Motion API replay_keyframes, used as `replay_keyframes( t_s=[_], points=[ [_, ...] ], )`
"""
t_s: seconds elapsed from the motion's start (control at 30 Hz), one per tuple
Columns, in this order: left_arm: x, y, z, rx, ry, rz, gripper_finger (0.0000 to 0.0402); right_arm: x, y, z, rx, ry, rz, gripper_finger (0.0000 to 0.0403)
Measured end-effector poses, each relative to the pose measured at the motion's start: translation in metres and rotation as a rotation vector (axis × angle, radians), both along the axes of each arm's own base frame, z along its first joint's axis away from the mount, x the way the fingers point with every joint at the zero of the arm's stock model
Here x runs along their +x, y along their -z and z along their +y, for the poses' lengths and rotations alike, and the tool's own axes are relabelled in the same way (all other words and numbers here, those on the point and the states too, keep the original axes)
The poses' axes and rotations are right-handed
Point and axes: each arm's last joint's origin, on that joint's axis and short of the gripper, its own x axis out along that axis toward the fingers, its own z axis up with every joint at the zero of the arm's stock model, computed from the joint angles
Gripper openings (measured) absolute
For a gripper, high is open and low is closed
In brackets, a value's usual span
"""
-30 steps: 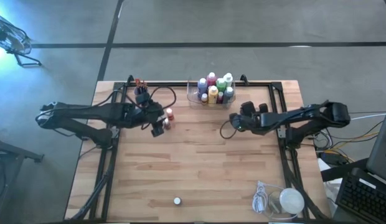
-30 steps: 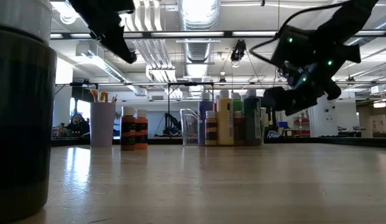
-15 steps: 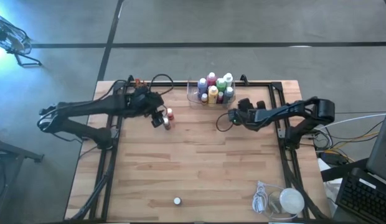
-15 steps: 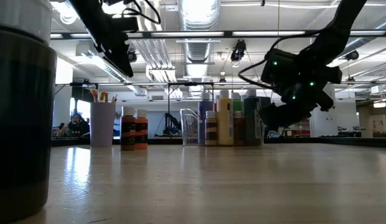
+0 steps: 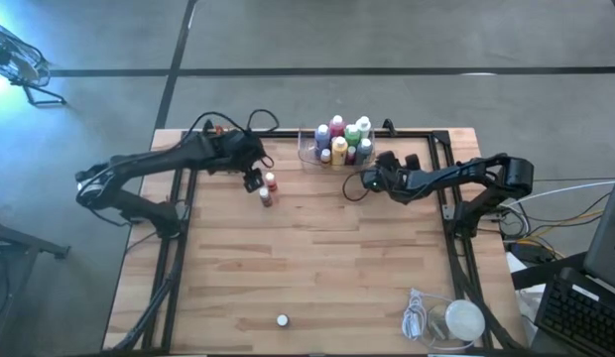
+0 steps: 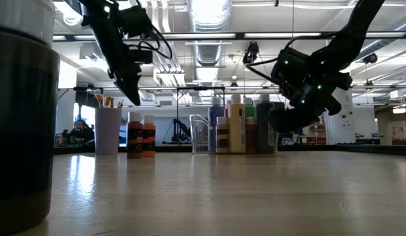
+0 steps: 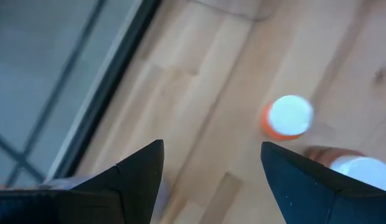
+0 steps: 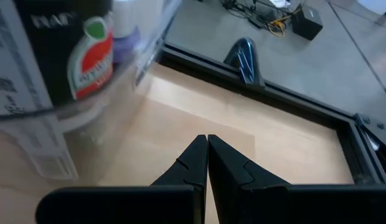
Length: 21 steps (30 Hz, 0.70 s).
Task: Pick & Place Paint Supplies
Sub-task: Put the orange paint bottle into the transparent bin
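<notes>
a: your left gripper (image 7: 211, 168) has its fingers spread, nothing between them. only its wrist view shows that gap, with the two orange pale-capped paint bottles (image 7: 286, 118) on the bare wood below.

b: and from above?

a: from above you see it hanging just beside that pair (image 5: 269, 188), near the table's far left. your right gripper (image 8: 207, 155) has its fingers pressed together, empty, next to the clear plastic tray (image 5: 312, 156).

b: what's in the tray?

a: a cluster of upright pale-capped bottles (image 5: 343, 139): pink, green, yellow, purple. the low view stacks them into one row, so you can't count them there. a pale cup (image 6: 107, 130) holding thin brushes shows whole only in that view.

b: anything cut off?

a: a big dark cylinder (image 6: 23, 118) fills the low view's near edge, cropped.
</notes>
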Motion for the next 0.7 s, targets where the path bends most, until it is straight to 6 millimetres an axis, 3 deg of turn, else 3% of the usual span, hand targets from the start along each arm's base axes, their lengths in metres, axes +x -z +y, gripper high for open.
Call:
replay_keyframes(
  t_s=[0.23,0.7],
  points=[
    [0.011,0.007,0.004,-0.099,0.056,-0.050,0.0273,0.000,0.000,0.000,0.006,0.008,-0.025,0.0008],
    [0.026,-0.016,0.013,-0.168,-0.110,-0.067,0.0273,0.000,0.000,0.000,0.007,0.019,-0.032,0.0008]
  ],
)
